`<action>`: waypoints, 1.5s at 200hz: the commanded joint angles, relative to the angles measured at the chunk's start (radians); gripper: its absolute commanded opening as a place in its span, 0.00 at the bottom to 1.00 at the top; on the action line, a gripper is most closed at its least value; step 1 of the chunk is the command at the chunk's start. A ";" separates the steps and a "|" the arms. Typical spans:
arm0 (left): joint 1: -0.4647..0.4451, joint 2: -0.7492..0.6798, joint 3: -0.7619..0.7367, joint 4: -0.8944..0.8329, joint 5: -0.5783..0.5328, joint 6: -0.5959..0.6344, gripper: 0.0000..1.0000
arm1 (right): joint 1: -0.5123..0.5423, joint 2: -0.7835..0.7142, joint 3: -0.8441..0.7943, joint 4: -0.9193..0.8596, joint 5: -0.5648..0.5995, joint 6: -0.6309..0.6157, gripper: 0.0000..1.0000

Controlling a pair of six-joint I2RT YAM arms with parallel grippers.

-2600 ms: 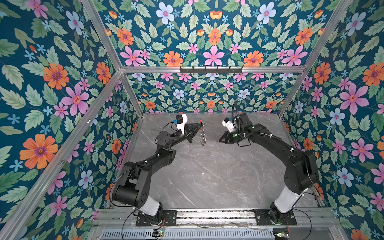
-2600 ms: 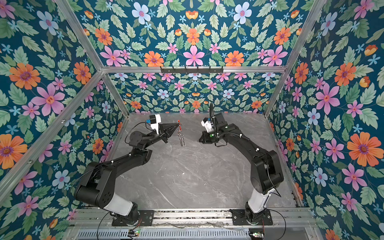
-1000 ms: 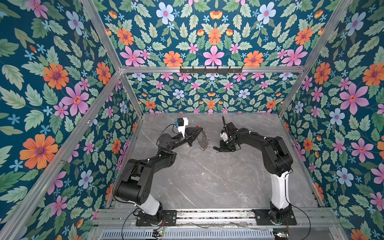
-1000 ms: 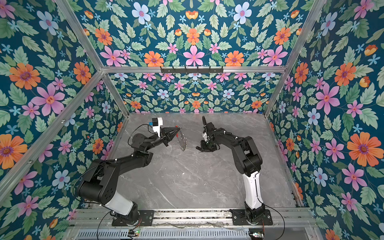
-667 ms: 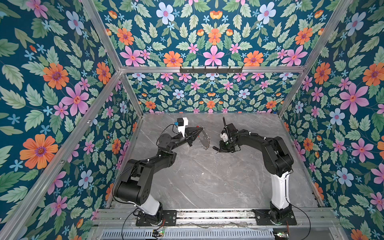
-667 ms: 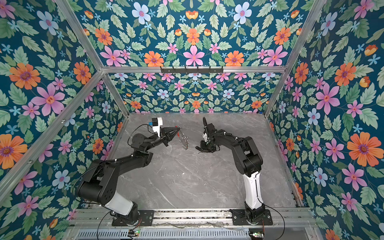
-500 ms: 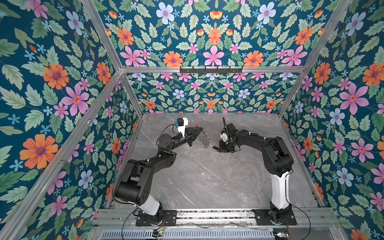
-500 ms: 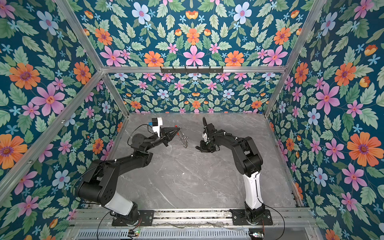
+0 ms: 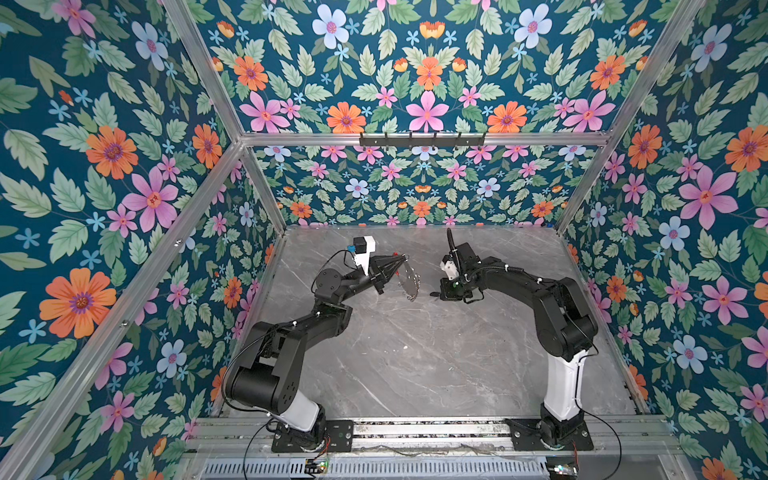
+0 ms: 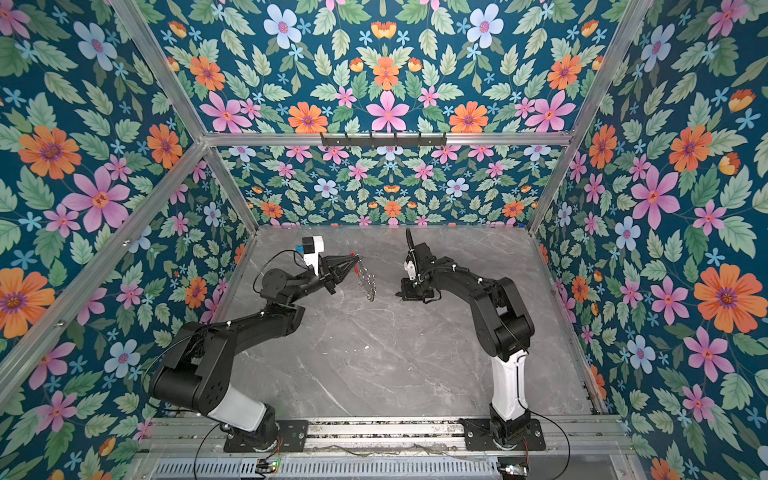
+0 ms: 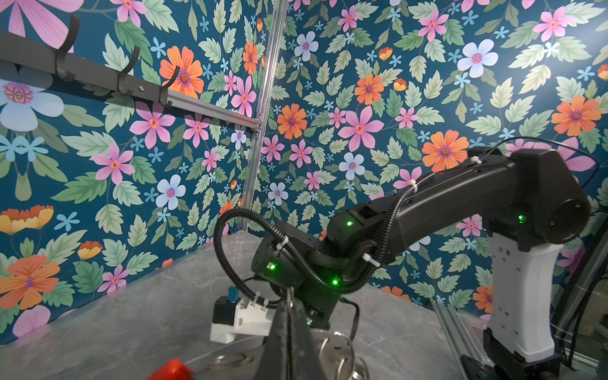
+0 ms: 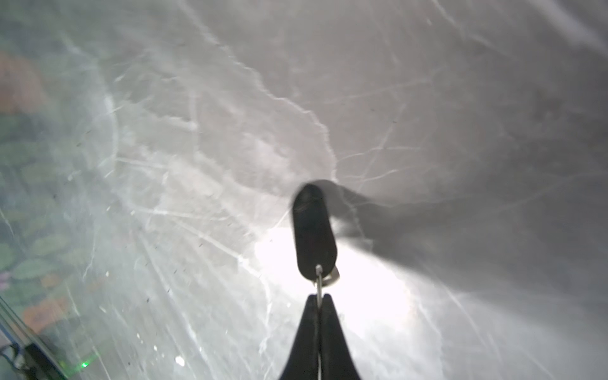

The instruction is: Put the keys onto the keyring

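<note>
Right wrist view is soft and washed out by glare on the counter (image 12: 164,158), so fine detail is gone. The right end effector (image 12: 318,297) is cut off at the frame edge. Only its two black tips show, pressed together on the little silver split ring (image 12: 326,279) of the keys (image 12: 314,230). The keys are really one black oblong tag with rounded ends, pointing away from the tips. Can't tell whether it rests on the counter or hangs just above it.

In both top views the right end effector is tucked under its own wrist, low near the counter, so that grip can't be made out from above.

The left wrist view cuts off most of the keyring (image 11: 332,345). All that shows is a slice of grey disc, a couple of silver loops (image 11: 345,365) and a blurry red piece (image 11: 171,370). The left end effector (image 11: 289,296) is closed up tight.

From above, the left end effector (image 9: 402,258) is clamped on the rim of the keyring (image 9: 409,282), which hangs off its tips near the red bit. The keyring is tilted almost edge-on, loops fringing the rim, and sits between the two arms, apart from the right one.
</note>
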 commanded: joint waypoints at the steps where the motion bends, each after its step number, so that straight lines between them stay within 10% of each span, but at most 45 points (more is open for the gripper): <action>1: 0.004 -0.035 -0.009 -0.033 -0.008 0.102 0.00 | 0.030 -0.078 -0.047 0.093 0.079 -0.111 0.00; 127: 0.024 -0.179 0.132 -0.697 0.021 0.582 0.00 | 0.032 -0.393 -0.020 0.171 -0.378 -0.169 0.00; 300: 0.024 -0.118 0.139 -0.635 0.131 0.638 0.00 | 0.033 -0.241 0.230 -0.038 -0.641 -0.160 0.00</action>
